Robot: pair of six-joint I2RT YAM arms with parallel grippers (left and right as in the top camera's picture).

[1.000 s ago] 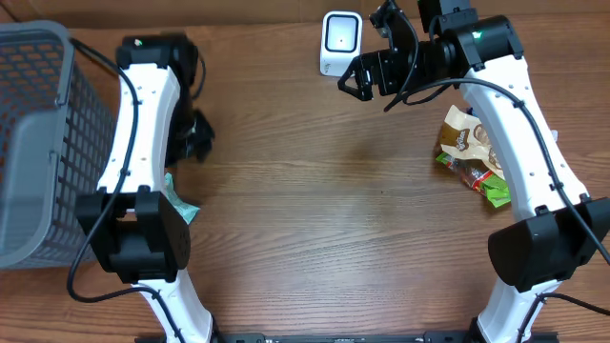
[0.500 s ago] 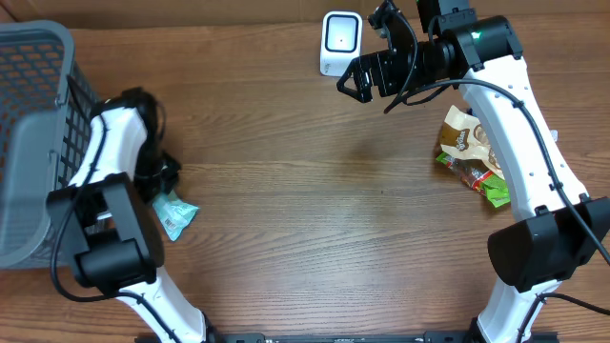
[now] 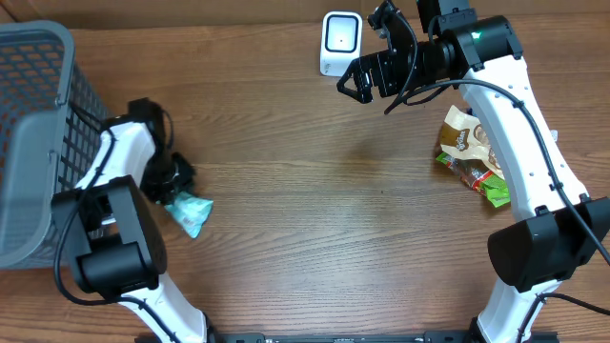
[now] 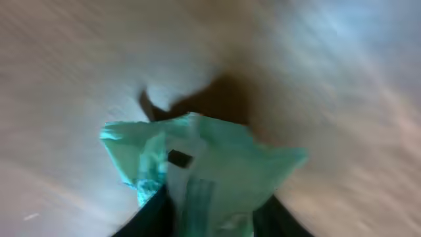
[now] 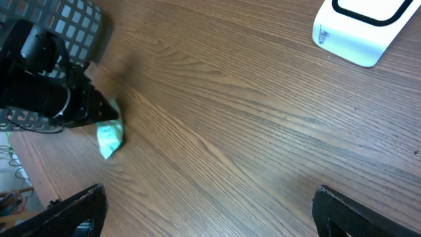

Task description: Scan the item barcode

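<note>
The item, a teal packet (image 3: 192, 213), lies low over the wood at the left, by the basket. My left gripper (image 3: 178, 195) is shut on its near end. In the blurred left wrist view the packet (image 4: 210, 171) fills the gap between the dark fingers (image 4: 155, 217) of that gripper (image 4: 212, 222). The white barcode scanner (image 3: 340, 40) stands at the far edge, with my right gripper (image 3: 370, 55) hovering wide open and empty just right of it. From the right wrist I see the scanner (image 5: 360, 29), the packet (image 5: 109, 137) far off, and that gripper (image 5: 210, 214) over bare wood.
A grey mesh basket (image 3: 33, 143) stands at the left edge, close to the left arm. A small pile of snack packets (image 3: 472, 152) in brown and green lies at the right, under the right arm.
The left arm swung down from beside the basket to the teal packet and its jaws narrowed onto it; the packet has turned and shifted slightly right. The right arm has not moved.
</note>
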